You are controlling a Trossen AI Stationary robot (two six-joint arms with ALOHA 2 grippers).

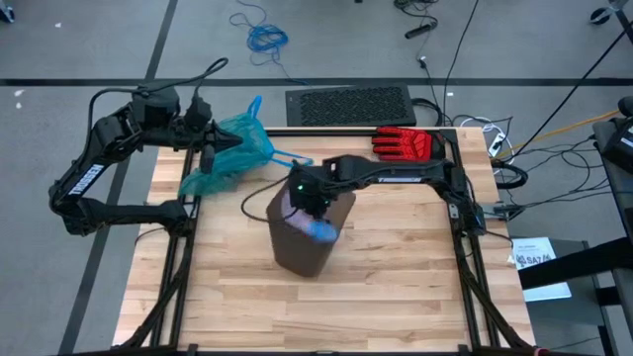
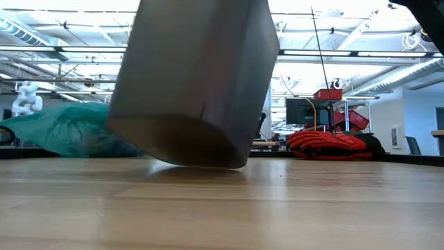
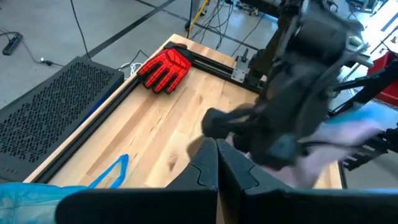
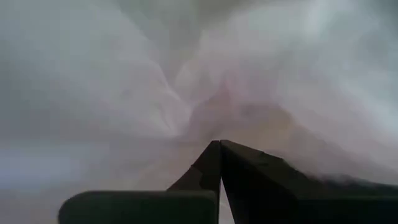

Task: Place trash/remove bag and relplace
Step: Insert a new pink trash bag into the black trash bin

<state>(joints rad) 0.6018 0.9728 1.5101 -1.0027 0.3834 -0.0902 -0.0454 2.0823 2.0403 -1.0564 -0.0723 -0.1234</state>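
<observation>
- The wooden desk (image 1: 396, 267) fills the middle of the floor, with black rails along its sides.
- A dark brown bin (image 1: 305, 242) sits near the centre of the desk; seen from desk height it is tipped, one bottom edge lifted off the wood.
- The right arm reaches across from the right side of the desk, and the right gripper (image 1: 305, 203) is down in the mouth of the bin. Its fingers (image 4: 214, 163) are pressed together, with pale pink-lilac film all around them; whether they pinch that film I cannot tell.
- That pale bag (image 1: 318, 230) lines the bin, a blue edge showing at the rim.
- The left arm comes in at the far left corner of the desk. The left gripper (image 1: 210, 133) is closed and is held well above the teal bag, not touching it.
- The teal bag (image 1: 232, 153) lies bunched on the far left part of the desk, apart from the bin, a bright blue drawstring (image 1: 287, 158) trailing toward the middle.
- A red-and-black glove (image 1: 404, 144) lies at the far edge of the desk, right of centre.
- A black perforated mat (image 1: 348, 105) lies on the floor just beyond the desk.
</observation>
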